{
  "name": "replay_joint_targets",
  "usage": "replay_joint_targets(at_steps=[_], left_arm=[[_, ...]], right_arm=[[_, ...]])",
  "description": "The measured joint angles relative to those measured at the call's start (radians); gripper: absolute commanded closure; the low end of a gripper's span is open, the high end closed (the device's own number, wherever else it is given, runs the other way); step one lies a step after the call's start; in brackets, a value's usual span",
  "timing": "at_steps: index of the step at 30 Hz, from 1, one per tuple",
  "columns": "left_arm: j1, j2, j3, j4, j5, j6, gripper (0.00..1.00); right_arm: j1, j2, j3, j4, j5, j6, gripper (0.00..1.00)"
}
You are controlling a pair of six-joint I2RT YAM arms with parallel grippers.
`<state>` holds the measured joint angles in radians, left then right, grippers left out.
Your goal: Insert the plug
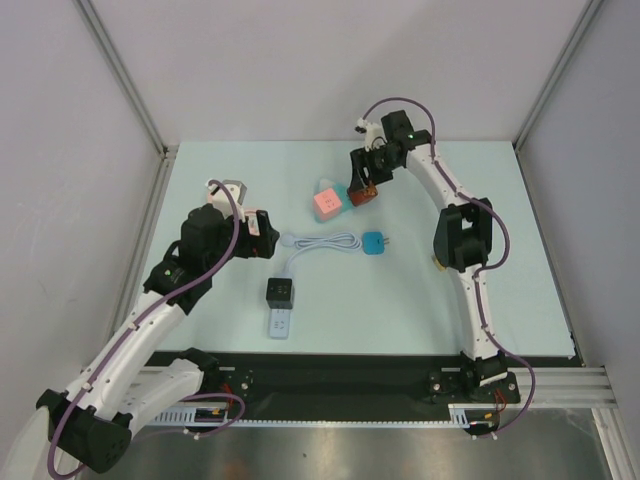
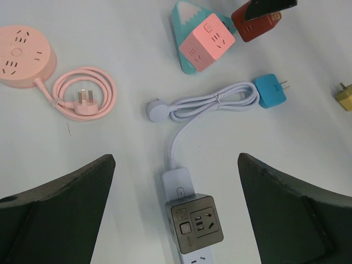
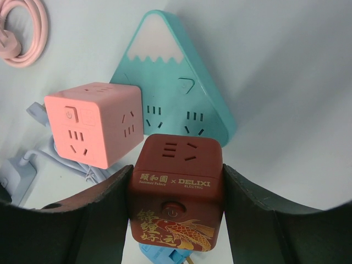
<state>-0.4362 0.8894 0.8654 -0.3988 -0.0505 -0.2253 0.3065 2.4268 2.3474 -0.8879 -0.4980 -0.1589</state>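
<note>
My right gripper [image 3: 177, 176] is shut on a dark red cube socket [image 3: 176, 192] with gold lettering, held next to the pink cube in the top view [image 1: 362, 190]. A blue plug [image 1: 375, 243] lies on the table beside a coiled lilac cable [image 1: 320, 243]; it also shows in the left wrist view [image 2: 269, 91]. The cable runs to a lilac power strip [image 2: 179, 184] with a grey cube socket [image 2: 195, 223] plugged on it. My left gripper [image 2: 176, 159] is open and empty, hovering above the grey cube [image 1: 280, 292].
A pink cube socket [image 3: 93, 124] and a teal mountain-shaped socket [image 3: 176, 93] stand just left of the red cube. A pink round socket [image 2: 22, 55] with a coiled pink cable and plug [image 2: 85, 99] lies far left. A yellow plug [image 2: 345, 96] sits at the right edge.
</note>
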Motion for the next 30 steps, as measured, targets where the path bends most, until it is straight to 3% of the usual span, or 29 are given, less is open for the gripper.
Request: replay_joint_targets(at_steps=[16, 21, 24, 27, 28, 30], left_arm=[[0.004, 0.019, 0.0, 0.008, 0.003, -0.001, 0.02], [0.049, 0.16, 0.066, 0.05, 0.093, -0.029, 0.16], [0.065, 0.336, 0.209, 0.074, 0.14, -0.031, 0.31], [0.073, 0.542, 0.401, 0.111, 0.195, -0.007, 0.4], [0.075, 0.602, 0.455, 0.128, 0.214, 0.007, 0.48], [0.079, 0.715, 0.548, 0.143, 0.249, 0.044, 0.52]], right_arm=[[0.007, 0.035, 0.012, 0.033, -0.007, -0.011, 1.0], [0.008, 0.035, 0.009, 0.047, -0.006, -0.001, 1.0], [0.006, 0.019, -0.031, 0.081, -0.007, 0.017, 1.0], [-0.011, -0.042, -0.144, 0.121, -0.008, 0.041, 1.0], [-0.017, -0.061, -0.172, 0.126, -0.008, 0.048, 1.0], [-0.036, -0.118, -0.248, 0.159, -0.014, 0.059, 1.0]])
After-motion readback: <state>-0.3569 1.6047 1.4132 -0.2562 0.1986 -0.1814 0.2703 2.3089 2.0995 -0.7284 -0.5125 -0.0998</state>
